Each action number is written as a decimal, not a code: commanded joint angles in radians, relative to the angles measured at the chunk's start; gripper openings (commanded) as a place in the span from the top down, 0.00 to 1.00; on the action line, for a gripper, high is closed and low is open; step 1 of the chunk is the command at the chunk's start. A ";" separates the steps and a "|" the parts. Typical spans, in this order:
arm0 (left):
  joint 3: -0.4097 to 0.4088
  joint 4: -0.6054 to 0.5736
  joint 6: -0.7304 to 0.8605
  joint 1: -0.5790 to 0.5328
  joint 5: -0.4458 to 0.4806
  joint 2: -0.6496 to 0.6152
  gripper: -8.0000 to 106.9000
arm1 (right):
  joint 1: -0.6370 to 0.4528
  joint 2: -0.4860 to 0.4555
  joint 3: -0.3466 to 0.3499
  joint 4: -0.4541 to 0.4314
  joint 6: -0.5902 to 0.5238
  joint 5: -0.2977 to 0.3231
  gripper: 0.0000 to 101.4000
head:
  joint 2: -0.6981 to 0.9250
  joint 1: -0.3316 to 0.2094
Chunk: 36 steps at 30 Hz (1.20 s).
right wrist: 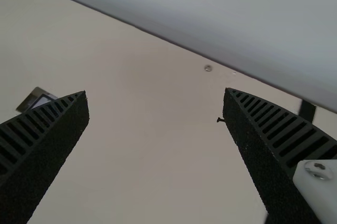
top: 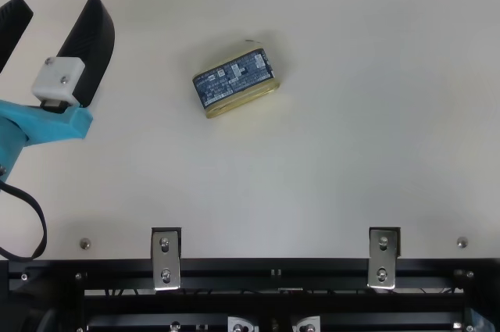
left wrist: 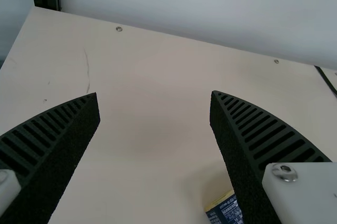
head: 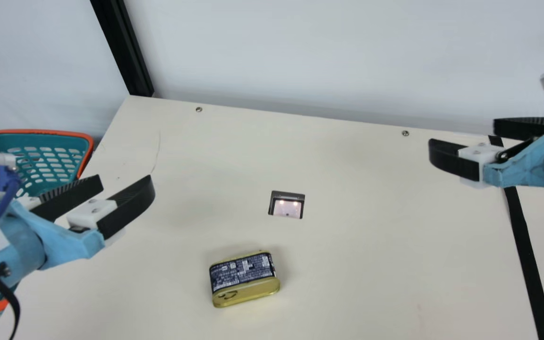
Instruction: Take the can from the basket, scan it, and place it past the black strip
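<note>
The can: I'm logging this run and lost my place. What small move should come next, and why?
Probably ease the open right gripper toward the can: it lies unheld on the table, outside the basket, and the black strip is on that arm's side.

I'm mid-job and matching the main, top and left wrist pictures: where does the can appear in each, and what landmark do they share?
Main view: below centre and a little left, under the scanner window in the picture; the can lies on the table.
Top view: upper half, left of centre.
Left wrist view: partly hidden behind one finger of the left gripper.
Shared landmark: the left gripper.
</note>
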 commanded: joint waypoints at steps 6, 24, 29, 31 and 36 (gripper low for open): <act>0.000 0.000 0.000 0.000 0.000 0.000 0.15 | -0.031 0.064 -0.019 0.115 -0.187 0.220 0.00 | 0.000 0.000; 0.000 0.000 0.000 0.000 0.000 0.000 0.15 | 0.037 0.128 0.051 0.144 -0.413 0.461 0.00 | 0.000 0.000; 0.000 0.000 0.000 0.000 0.000 0.000 0.15 | 0.072 0.141 0.096 0.135 -0.464 0.461 0.00 | 0.000 0.000; 0.000 0.000 0.000 0.000 0.000 0.000 0.15 | 0.082 0.147 0.111 0.131 -0.482 0.461 0.00 | 0.000 0.000; 0.000 0.000 0.000 0.000 0.000 0.000 0.15 | 0.095 0.168 0.141 0.121 -0.531 0.461 0.00 | 0.000 0.000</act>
